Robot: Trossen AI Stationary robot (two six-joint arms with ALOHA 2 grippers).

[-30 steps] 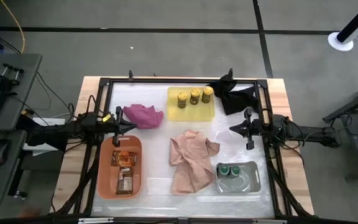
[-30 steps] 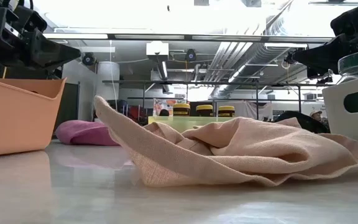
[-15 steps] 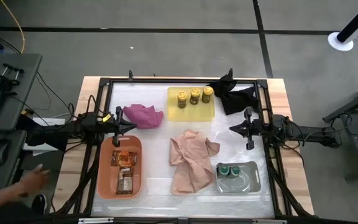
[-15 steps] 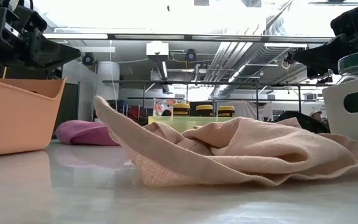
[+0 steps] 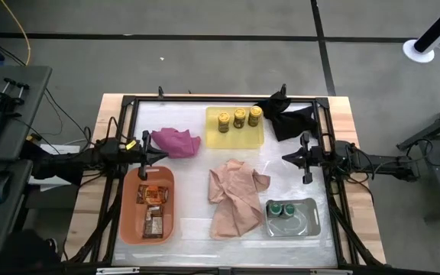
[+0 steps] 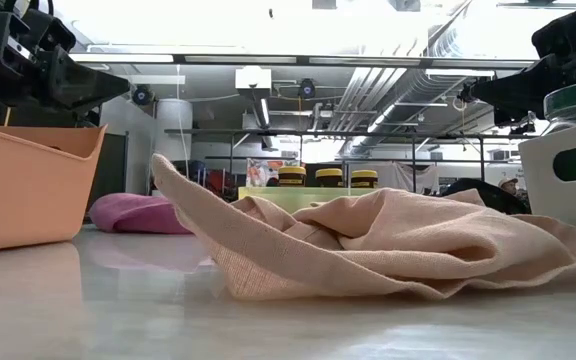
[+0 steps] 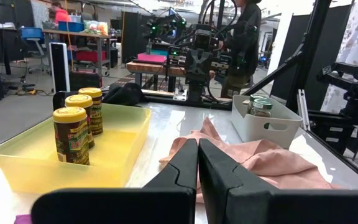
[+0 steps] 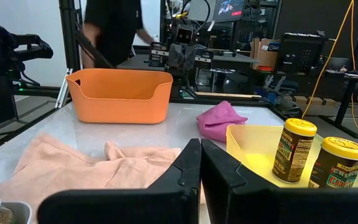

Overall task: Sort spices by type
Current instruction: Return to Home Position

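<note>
Three yellow-lidded jars (image 5: 239,117) stand upright in the yellow tray (image 5: 235,137) at the far middle; the left wrist view shows them too (image 7: 70,134). Two green-lidded jars (image 5: 283,208) stand in the clear tray (image 5: 309,220) at the near right. Brown-orange packets (image 5: 153,208) lie flat in the orange tray (image 5: 132,225) at the near left. My left gripper (image 5: 157,156) hovers shut at the table's left side, above the orange tray's far end. My right gripper (image 5: 287,158) hovers shut at the right side. Neither touches anything.
A tan cloth (image 5: 235,195) lies crumpled in the middle of the table. A pink cloth (image 5: 176,141) sits at the far left, a black cloth (image 5: 290,116) at the far right corner. A dark metal frame (image 5: 205,99) runs round the table.
Both arms have kept still. A person's hand showed at the picture's lower left, off the table, half a second ago and is gone now.
</note>
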